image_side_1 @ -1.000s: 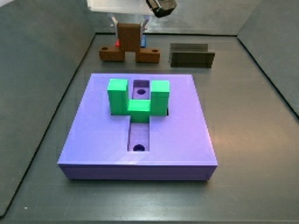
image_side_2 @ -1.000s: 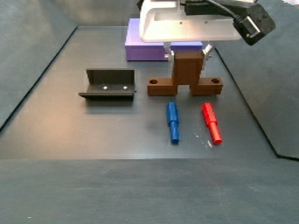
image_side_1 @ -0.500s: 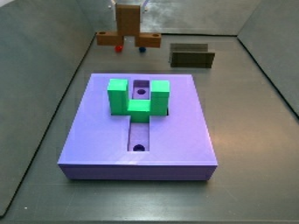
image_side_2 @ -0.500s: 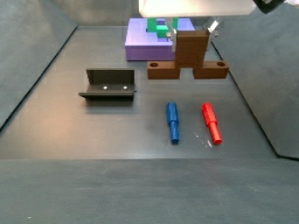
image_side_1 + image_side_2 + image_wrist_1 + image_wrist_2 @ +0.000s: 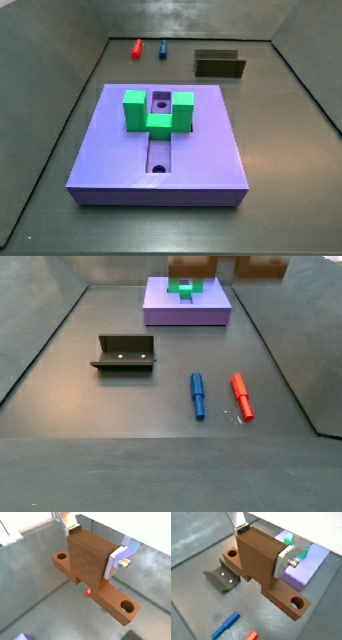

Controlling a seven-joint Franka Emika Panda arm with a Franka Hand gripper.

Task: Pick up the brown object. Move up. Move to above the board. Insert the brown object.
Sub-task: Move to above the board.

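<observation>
My gripper (image 5: 93, 544) is shut on the brown object (image 5: 85, 559), its silver fingers (image 5: 119, 559) pressed on the two sides of the raised middle block. The bar with its round end holes hangs level below, in both wrist views, well above the floor. Seen in the wrist view, the gripper (image 5: 263, 545) hangs beside the board's near end. In a side view only the brown object's bar ends (image 5: 263, 266) show at the top edge; the gripper is out of frame there. The lavender board (image 5: 214, 140) lies flat with a long central groove. A green block (image 5: 158, 110) sits in that groove.
The dark fixture (image 5: 124, 352) stands on the floor, left of a blue peg (image 5: 198, 394) and a red peg (image 5: 242, 396). In a side view the fixture (image 5: 219, 64) is beyond the board, with both pegs near the back wall. Grey walls enclose the floor.
The gripper has risen straight up with the brown object, off the floor and out of the top of one side view. The pegs behind it now show.
</observation>
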